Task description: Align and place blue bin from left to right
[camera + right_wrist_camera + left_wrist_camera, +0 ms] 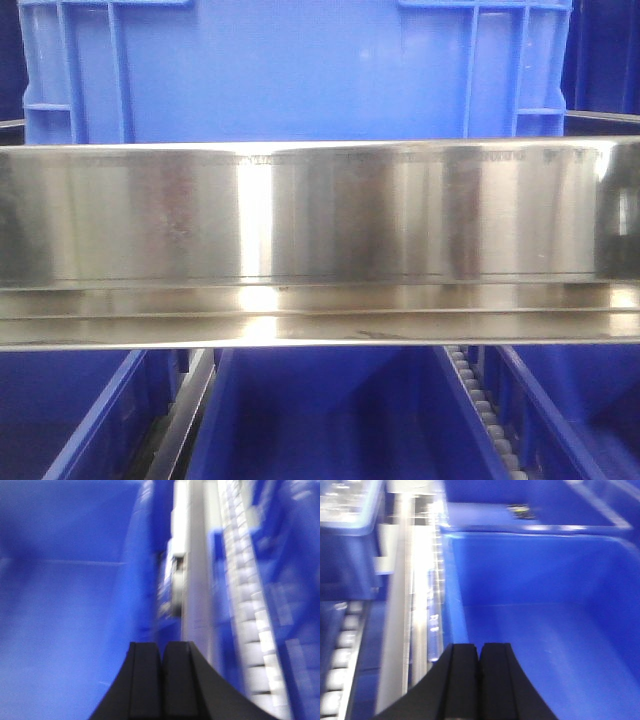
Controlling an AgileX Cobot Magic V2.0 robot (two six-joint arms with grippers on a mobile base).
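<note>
Blue fills nearly every view. The blue bin (290, 70) stands behind a broad steel rail (320, 215), roughly centred in the front view, its base hidden. The left pincer (480, 652) and right pincer (162, 652) are both closed and empty, each over a blue interior beside a roller track (250, 630). The grasp seems not yet begun; next, a pincer must open onto a rim. Blurred wrist views leave unclear whether this is the same bin.

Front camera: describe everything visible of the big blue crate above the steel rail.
The large mid-blue plastic crate stands upright, square to the camera. Its side panel is smooth and flat, with vertical ribs and boxy ledges near both upper corners. Its lower part is hidden behind the shiny steel rail, so its footing cannot be seen.
</note>
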